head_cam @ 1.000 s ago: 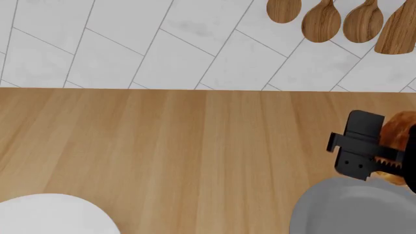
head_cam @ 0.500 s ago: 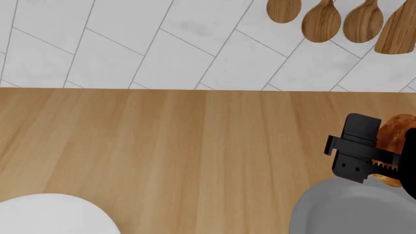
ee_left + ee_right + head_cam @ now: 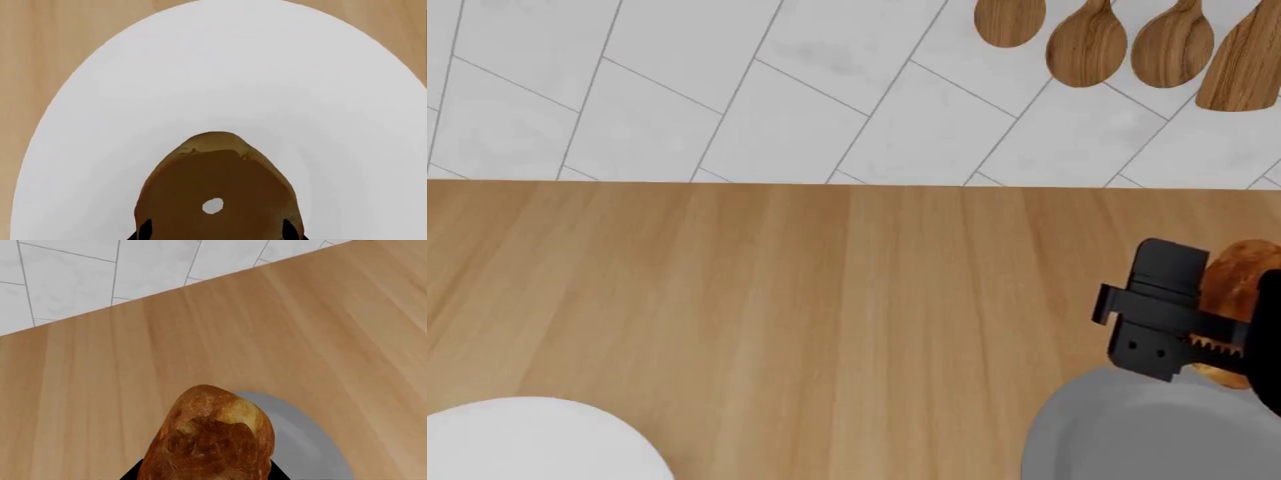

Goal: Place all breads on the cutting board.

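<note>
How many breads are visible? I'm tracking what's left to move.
2. One brown bread at the left end effector over the white plate; one reddish loaf at the right end effector. Others may be out of view.

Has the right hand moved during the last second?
Yes, slightly. The right hand with its bread shifted toward the grey plate, away from the tiled wall.

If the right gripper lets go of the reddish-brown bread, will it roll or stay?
The bread looks rounded and oval, so it may roll a little on the countertop. Its rough crust suggests it probably grips well. It seems stiff, not floppy.
</note>
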Robot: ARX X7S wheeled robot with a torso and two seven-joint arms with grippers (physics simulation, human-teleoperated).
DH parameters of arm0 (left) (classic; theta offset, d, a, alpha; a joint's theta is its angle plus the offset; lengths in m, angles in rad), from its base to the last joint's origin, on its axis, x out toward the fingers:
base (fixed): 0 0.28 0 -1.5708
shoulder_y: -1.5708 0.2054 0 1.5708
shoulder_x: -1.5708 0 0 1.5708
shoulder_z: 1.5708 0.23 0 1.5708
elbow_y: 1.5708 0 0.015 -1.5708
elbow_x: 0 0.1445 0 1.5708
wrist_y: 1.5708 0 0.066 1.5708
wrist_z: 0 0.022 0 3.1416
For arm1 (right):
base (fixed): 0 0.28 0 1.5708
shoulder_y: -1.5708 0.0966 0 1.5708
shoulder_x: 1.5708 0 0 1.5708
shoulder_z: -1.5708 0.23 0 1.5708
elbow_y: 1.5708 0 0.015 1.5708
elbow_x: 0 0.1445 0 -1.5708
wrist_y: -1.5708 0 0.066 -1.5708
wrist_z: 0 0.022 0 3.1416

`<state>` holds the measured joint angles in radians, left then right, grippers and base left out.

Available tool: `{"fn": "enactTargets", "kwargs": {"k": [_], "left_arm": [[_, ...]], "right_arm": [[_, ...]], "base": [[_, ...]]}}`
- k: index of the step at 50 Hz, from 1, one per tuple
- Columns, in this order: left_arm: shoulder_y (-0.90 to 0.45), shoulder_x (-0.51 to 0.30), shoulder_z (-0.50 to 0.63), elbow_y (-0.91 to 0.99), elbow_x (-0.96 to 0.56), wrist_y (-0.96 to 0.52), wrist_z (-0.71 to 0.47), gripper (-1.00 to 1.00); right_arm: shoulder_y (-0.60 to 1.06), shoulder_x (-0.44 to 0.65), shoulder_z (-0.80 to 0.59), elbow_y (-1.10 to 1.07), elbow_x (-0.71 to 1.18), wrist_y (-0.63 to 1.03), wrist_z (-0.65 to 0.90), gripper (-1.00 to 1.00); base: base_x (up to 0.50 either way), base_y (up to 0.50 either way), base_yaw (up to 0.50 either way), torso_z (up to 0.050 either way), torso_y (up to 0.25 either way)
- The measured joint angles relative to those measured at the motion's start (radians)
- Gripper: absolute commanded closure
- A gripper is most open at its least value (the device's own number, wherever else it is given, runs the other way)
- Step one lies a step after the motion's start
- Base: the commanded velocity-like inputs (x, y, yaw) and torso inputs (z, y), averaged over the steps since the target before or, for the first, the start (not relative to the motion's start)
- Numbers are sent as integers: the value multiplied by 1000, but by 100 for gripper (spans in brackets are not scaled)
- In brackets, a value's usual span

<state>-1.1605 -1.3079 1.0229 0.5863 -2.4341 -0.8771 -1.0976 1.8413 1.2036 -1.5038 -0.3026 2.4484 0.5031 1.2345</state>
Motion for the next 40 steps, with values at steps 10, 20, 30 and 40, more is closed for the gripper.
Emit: {"fn": "enactTargets", "kwargs": {"k": [10,20,30,40], "left_arm": [[-81,-16,-40,-2,-84,-35,-57,100],[-221,-32,-114,-26,-197,-76,-123,100],[-339,-27,-187,-66,-240,-104,-154,100],[-379,-11,-223,-79,-234,-99,-146,100]], "right_arm": [[38,-7,12,2,5,52,21,100],[63,13,45,-38,-9,65,-11,100],[86,57,95,-114,-74,41,-62,100],[97,84,119,-162,-157,45,-84,100]], "base": [[0,0,0,0,0],[0,0,0,0,0],[-77,7,0,0,1],[-499,123,0,0,0]]}}
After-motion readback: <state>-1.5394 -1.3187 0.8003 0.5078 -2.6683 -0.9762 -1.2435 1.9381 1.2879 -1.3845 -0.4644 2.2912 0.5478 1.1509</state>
